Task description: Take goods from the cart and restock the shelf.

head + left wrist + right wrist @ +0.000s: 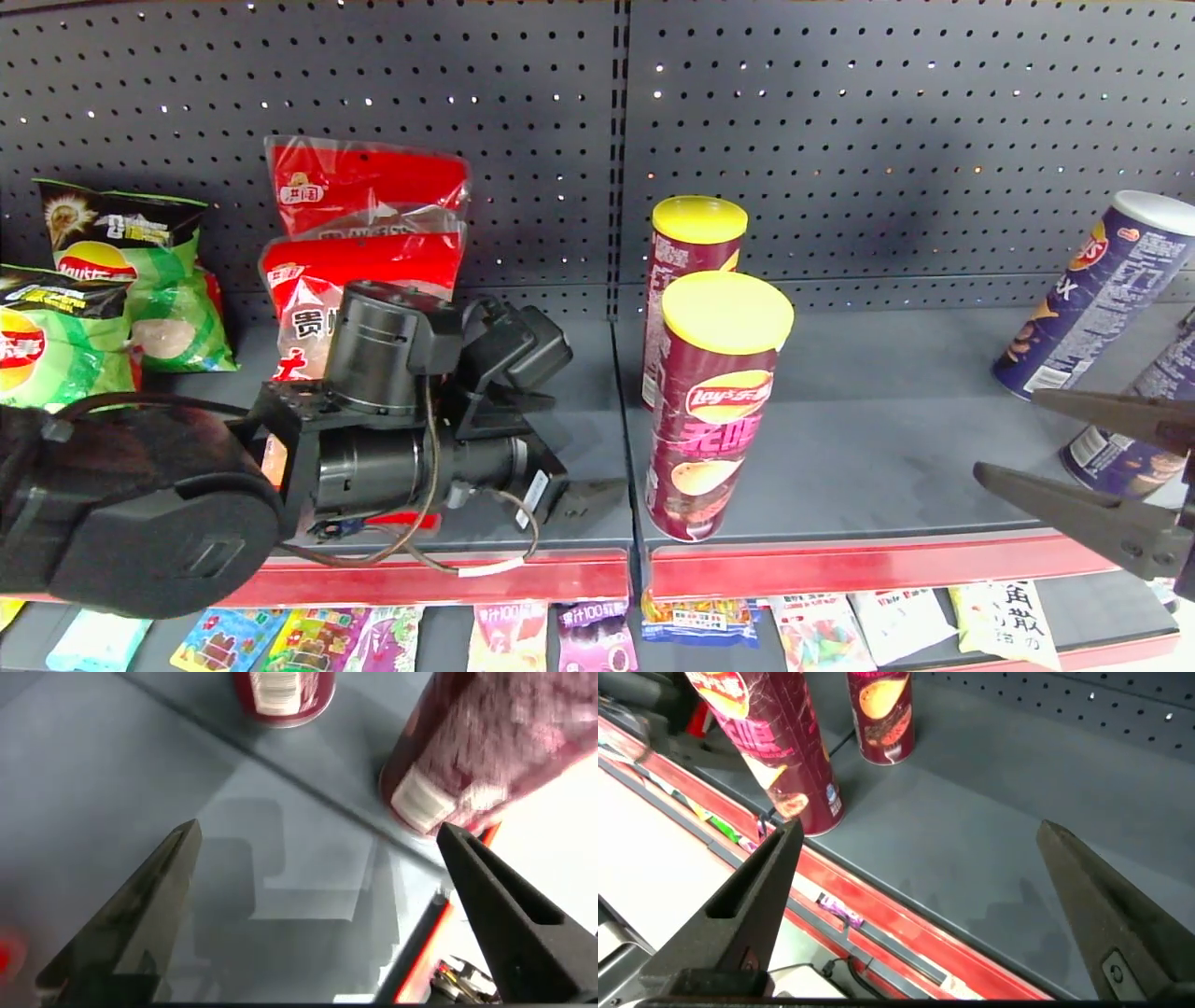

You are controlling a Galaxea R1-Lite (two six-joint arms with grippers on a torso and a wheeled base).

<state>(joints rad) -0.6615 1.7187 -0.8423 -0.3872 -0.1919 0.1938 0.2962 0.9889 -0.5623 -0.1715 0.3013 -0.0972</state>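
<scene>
Two maroon chip cans with yellow lids stand mid-shelf, the front can (714, 406) near the red shelf lip (840, 565) and the rear can (686, 280) behind it. My left gripper (583, 495) moves low above the grey shelf deck just left of the front can. In the left wrist view this gripper (318, 831) is open and empty, with the front can (486, 756) and rear can (285, 695) ahead. My right gripper (1004, 431) hangs open and empty at the shelf's right end. The right wrist view shows that gripper (920, 831) over bare deck, both cans (775, 747) farther off.
Blue chip cans sit at the right, one tilted (1092, 289) and one (1120, 439) behind my right fingers. Red snack bags (364, 243) and green chip bags (131, 271) fill the left side. Small packets (822, 630) line the lower shelf. Pegboard backs the shelf.
</scene>
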